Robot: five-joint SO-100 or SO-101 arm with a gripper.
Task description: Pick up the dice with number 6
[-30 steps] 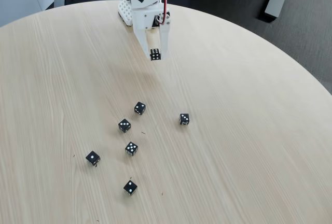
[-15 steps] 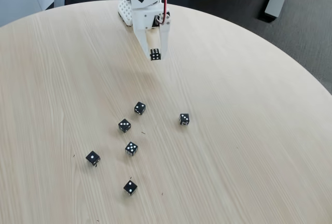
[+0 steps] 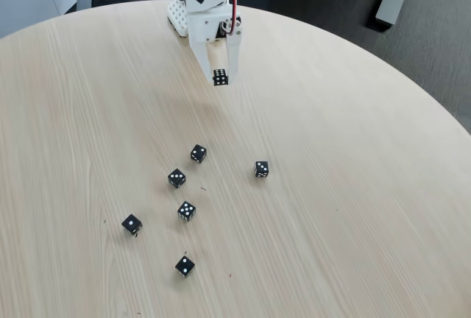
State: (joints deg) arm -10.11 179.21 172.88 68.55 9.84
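Fixed view: my gripper (image 3: 220, 77) was closed on the six die (image 3: 220, 76), held clear above the table (image 3: 353, 185). My arm's upper part was cut off at the top edge. Six dice (image 3: 187, 210) lay below, some faces unreadable.

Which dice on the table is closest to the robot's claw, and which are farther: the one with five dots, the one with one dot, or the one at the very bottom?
Measured from the gripper in the fixed view:
1. The five-dot die, in the middle of the group.
2. The one-dot die, out to the left.
3. The bottom die, nearest the picture's lower edge.
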